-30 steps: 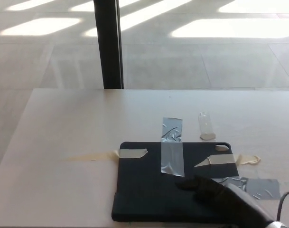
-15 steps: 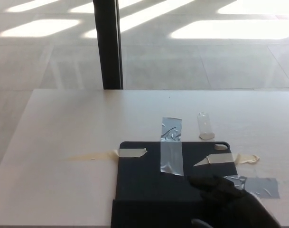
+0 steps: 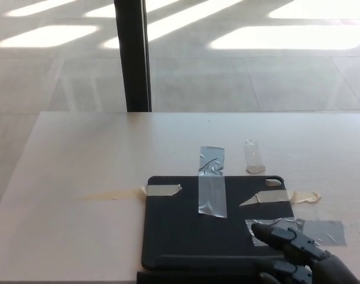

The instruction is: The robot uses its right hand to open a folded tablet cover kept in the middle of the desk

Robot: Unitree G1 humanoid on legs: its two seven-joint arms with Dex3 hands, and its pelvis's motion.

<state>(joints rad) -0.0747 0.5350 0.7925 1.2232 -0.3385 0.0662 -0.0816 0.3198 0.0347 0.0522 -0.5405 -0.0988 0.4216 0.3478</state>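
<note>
The tablet cover [image 3: 209, 228] lies flat in the middle of the desk [image 3: 79, 160], toward its near edge, dark and rectangular. Strips of tape hold it down: a beige strip [image 3: 162, 190] at its far-left corner, a silvery strip [image 3: 211, 180] across the far edge at the centre, another beige strip [image 3: 273, 197] toward the far right, and a silvery patch [image 3: 321, 232] off its right side. A small clear piece [image 3: 252, 156] sits on the desk just beyond the cover.

Along the near edge a dark band shows, which looks like the top flap swung past the edge of the layer beneath; the step in hand seems to be the opening, with the flap already turned toward the near side.

The right hand [image 3: 301, 257] enters at the near-right corner. Its fingers [image 3: 280, 235] are curled and close together, resting over the cover's right portion; whether they truly pinch the flap edge cannot be told. The left hand is out of sight.
</note>
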